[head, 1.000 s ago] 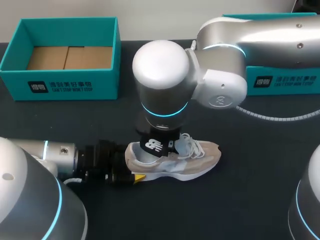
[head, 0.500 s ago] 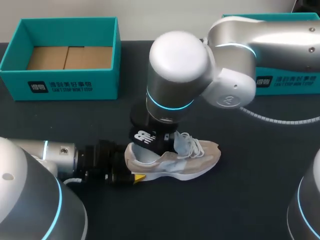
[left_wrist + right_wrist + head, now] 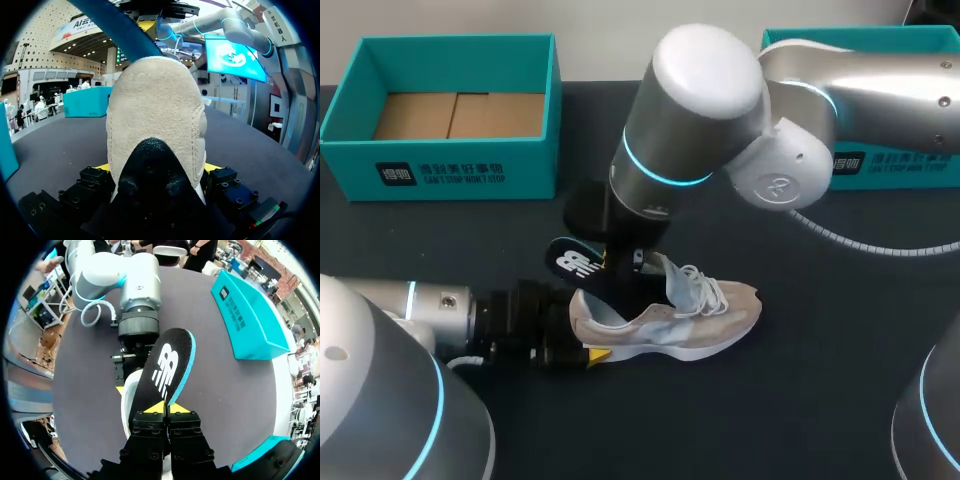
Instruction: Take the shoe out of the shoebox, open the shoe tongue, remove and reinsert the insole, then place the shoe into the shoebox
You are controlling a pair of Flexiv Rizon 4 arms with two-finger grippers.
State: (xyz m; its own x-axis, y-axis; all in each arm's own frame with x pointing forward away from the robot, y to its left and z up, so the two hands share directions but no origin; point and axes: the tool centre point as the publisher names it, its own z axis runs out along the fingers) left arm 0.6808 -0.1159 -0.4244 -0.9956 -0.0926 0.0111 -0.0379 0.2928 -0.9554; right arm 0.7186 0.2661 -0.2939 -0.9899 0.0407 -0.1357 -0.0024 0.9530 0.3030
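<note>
From above, the shoe (image 3: 670, 315) lay on its sole on the dark table (image 3: 800, 400). Its long axis ran across the view, with the heel toward my left arm and the toe toward the right. The left gripper (image 3: 585, 345) was clamped on the heel from both sides. The right arm (image 3: 700, 110) reached in over the shoe's opening and held the insole (image 3: 572, 263), whose heel end stuck out above the heel while the rest still ran down into the shoe. The raised end pointed away from the toe, out over the left gripper. The shoebox (image 3: 450, 160) stood open, well apart at the far left.

In the left wrist view the heel filled the space between the fingers. It was beige suede with a black tab at the back, and a yellow tip showed at each side of it.

In the right wrist view the right gripper (image 3: 165, 409) was closed on the insole's edge near its middle, and the heel end stretched ahead of the fingers. The insole was black on top with a white logo and had a blue edge. The shoe's pale opening showed just under and beside it.

I judged that the insole was only partly out of the shoe. To put it back, the right arm would probably need to push it along the shoe's axis, toward the toe.
</note>
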